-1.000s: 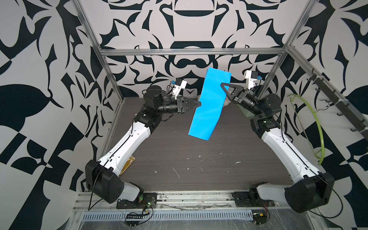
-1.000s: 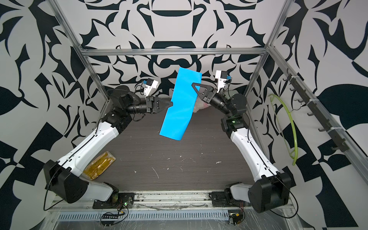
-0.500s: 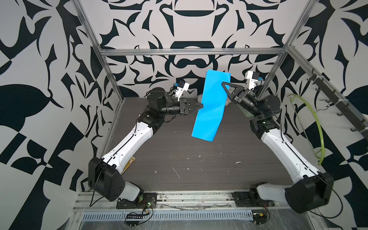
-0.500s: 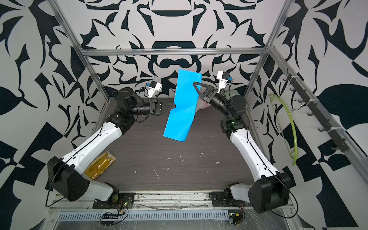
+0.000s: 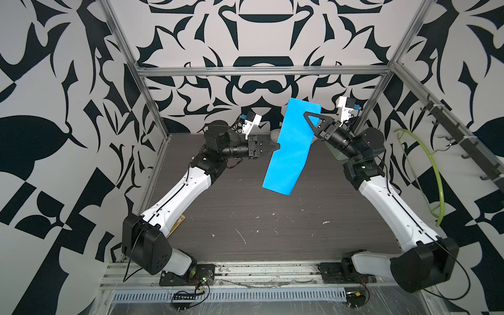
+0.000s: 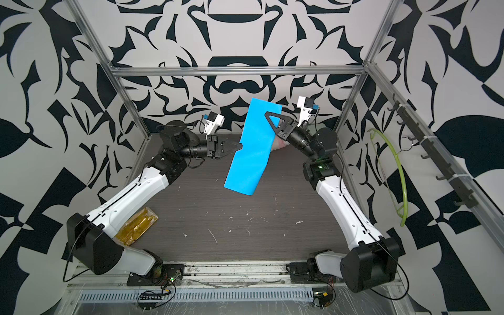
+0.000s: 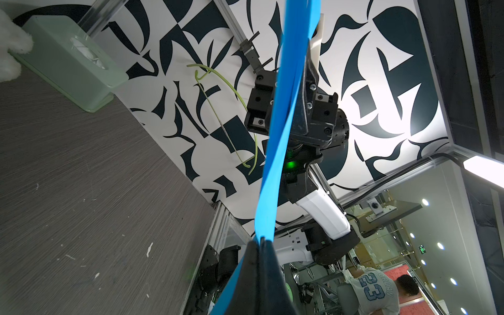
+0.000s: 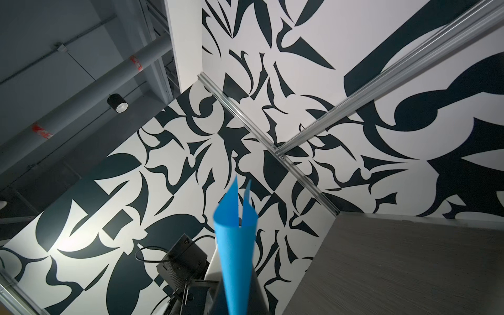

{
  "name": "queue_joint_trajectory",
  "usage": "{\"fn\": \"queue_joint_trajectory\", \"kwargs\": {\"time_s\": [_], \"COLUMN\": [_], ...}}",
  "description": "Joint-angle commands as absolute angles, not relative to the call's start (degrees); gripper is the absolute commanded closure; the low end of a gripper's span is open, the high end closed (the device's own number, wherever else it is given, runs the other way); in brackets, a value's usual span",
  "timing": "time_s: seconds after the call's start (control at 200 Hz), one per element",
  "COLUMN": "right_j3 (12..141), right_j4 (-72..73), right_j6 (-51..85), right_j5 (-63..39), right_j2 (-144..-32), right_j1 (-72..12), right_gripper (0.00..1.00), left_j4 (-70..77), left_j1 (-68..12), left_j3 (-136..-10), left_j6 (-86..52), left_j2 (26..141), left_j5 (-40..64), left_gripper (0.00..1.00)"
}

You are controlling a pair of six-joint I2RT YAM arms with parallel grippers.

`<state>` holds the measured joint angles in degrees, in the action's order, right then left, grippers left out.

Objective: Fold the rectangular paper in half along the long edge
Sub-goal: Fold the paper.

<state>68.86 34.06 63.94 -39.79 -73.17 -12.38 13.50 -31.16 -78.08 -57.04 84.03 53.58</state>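
The rectangular paper is a bright blue sheet held in the air above the dark table, long side roughly upright and lower end hanging free. My left gripper is shut on the sheet's left long edge about halfway up. In the left wrist view its jaws are pressed together on the paper. My right gripper is shut on the sheet near its upper right corner. In the right wrist view the curled paper covers the jaws.
A pale green tissue box stands at the back right of the table, next to something white and fluffy. A yellow packet lies beside the left arm's base. A green hoop hangs on the right wall.
The left arm has pushed a little to the right, carrying the paper's edge. The sheet's lower end has shifted slightly right and down. The right gripper has stayed in place.
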Motion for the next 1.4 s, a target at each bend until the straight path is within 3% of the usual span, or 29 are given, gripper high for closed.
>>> {"fn": "queue_joint_trajectory", "kwargs": {"time_s": [0.0, 0.065, 0.185, 0.3, 0.355, 0.45, 0.695, 0.765, 0.845, 1.04, 1.105, 1.145, 1.395], "right_j3": [72.4, 72.8, 73.7, 74.4, 74.8, 75.6, 78.7, 78.6, 78.9, 79.4, 80.6, 80.8, 77.7], "right_j4": [35.8, 34.2, 31.7, 31.0, 30.4, 28.7, 25.3, 26.3, 27.0, 26.0, 23.4, 22.5, 15.7], "right_j6": [62.1, 61.4, 59.1, 57.4, 56.8, 56.5, 56.6, 56.8, 57.7, 58.9, 58.4, 58.1, 52.4], "right_j5": [-40.0, -39.7, -39.3, -39.3, -39.4, -39.8, -43.7, -45.1, -46.8, -51.5, -53.7, -54.8, -55.0], "right_j2": [-72.1, -71.9, -71.3, -70.9, -70.7, -70.7, -70.9, -70.8, -71.4, -72.4, -72.7, -72.8, -68.5], "right_j1": [-12.1, -12.2, -12.1, -11.9, -11.8, -10.9, -8.4, -8.0, -7.9, -7.4, -7.4, -7.4, -7.0], "right_gripper": [0.88, 0.82, 0.81, 0.96, 0.98, 0.88, 0.77, 0.84, 1.0, 1.0, 0.85, 0.8, 0.75], "left_j4": [14.0, 13.8, 13.2, 12.6, 12.0, 10.6, 7.8, 7.5, 7.3, 6.6, 6.0, 5.7, 4.8], "left_j1": [-31.5, -31.5, -31.5, -31.5, -31.5, -31.5, -31.4, -31.5, -31.4, -31.3, -31.0, -30.9, -30.6], "left_j3": [-78.2, -78.3, -78.2, -78.2, -78.3, -78.6, -79.6, -79.9, -80.2, -81.1, -81.7, -82.1, -84.5], "left_j6": [-56.3, -56.2, -55.8, -55.5, -55.1, -53.9, -52.1, -51.8, -51.7, -51.1, -50.7, -50.6, -49.6], "left_j2": [84.0, 83.9, 83.8, 83.3, 83.0, 82.1, 81.1, 81.0, 81.0, 80.6, 80.4, 80.3, 79.7], "left_j5": [54.2, 54.3, 54.3, 54.4, 54.3, 53.7, 53.2, 53.1, 53.1, 52.5, 52.3, 52.2, 52.0], "left_gripper": [1.0, 1.0, 1.0, 1.0, 1.0, 1.0, 1.0, 1.0, 1.0, 1.0, 1.0, 1.0, 1.0]}}
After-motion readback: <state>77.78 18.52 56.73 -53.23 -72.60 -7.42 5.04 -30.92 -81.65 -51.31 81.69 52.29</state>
